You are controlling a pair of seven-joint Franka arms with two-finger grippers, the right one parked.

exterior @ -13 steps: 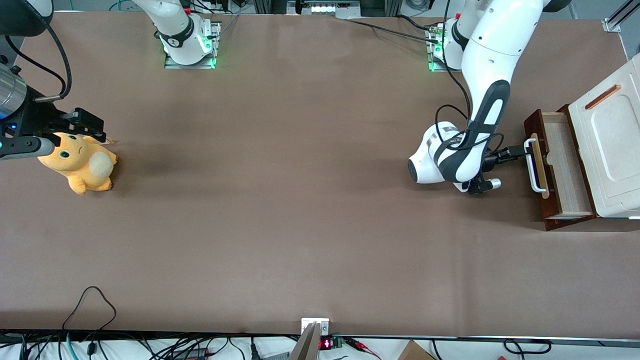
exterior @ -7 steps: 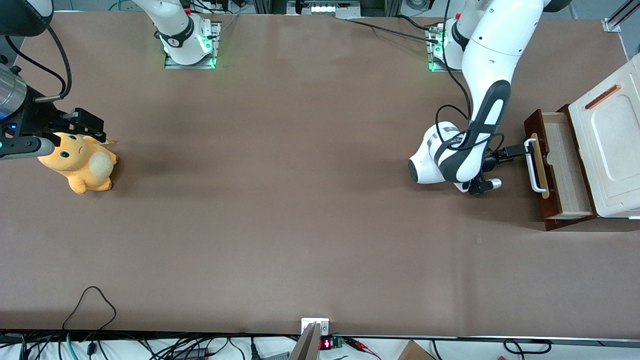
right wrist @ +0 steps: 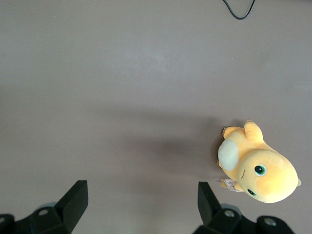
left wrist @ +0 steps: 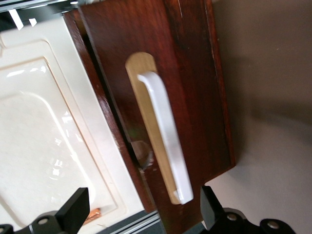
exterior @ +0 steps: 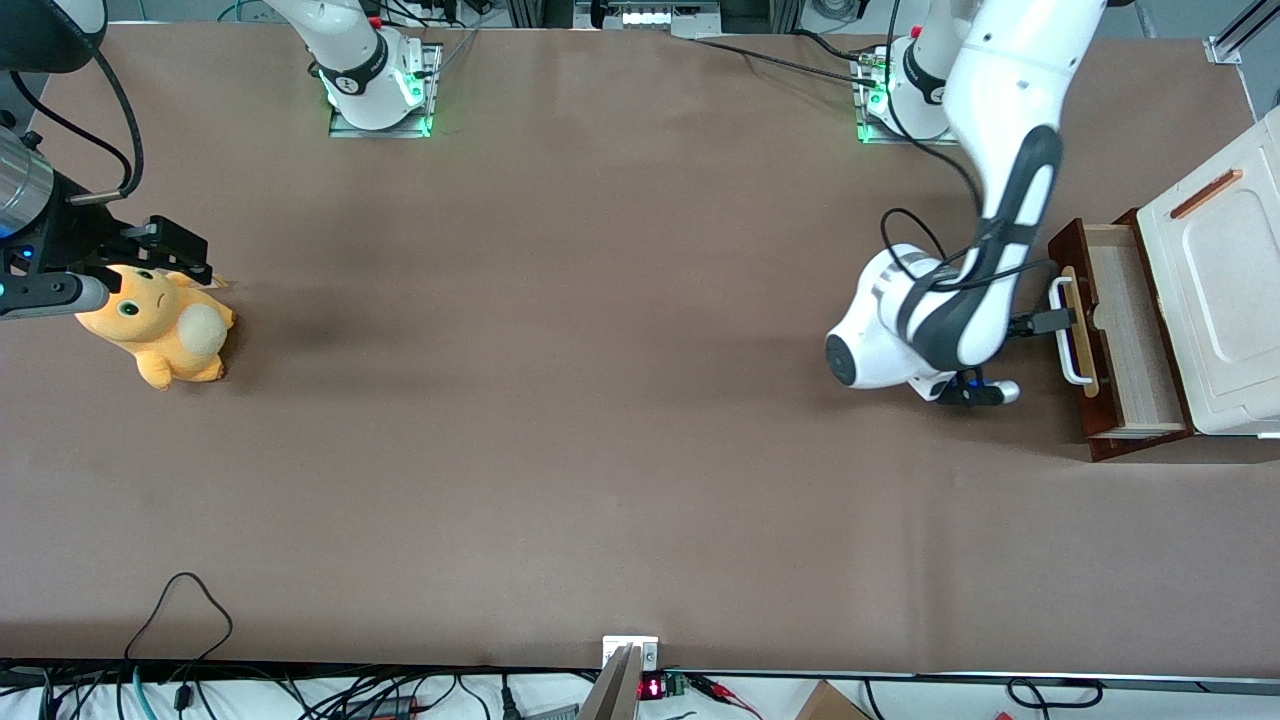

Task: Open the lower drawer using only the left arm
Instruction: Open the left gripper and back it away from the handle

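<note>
The lower drawer (exterior: 1130,330) stands partly pulled out of the white cabinet (exterior: 1225,300), its light wood inside showing. Its dark red-brown front (left wrist: 195,97) carries a white bar handle (exterior: 1068,365) over a pale wood strip. The left arm (exterior: 1000,150) reaches down in front of the drawer. Its gripper (exterior: 1050,322) is near one end of the handle, a little off the drawer front. In the left wrist view the gripper (left wrist: 141,214) is open, its black fingertips (left wrist: 75,207) wide apart, with one end of the handle (left wrist: 168,141) between them but farther off.
The white cabinet top (left wrist: 44,136) has a small orange-brown strip (exterior: 1205,193). A yellow plush toy (exterior: 160,325) lies toward the parked arm's end of the table and shows in the right wrist view (right wrist: 258,168). A black cable (exterior: 180,600) loops at the table's near edge.
The left arm's forearm has swung toward the cabinet, and the gripper has shifted along the handle, a little nearer the front camera. The drawer has not moved.
</note>
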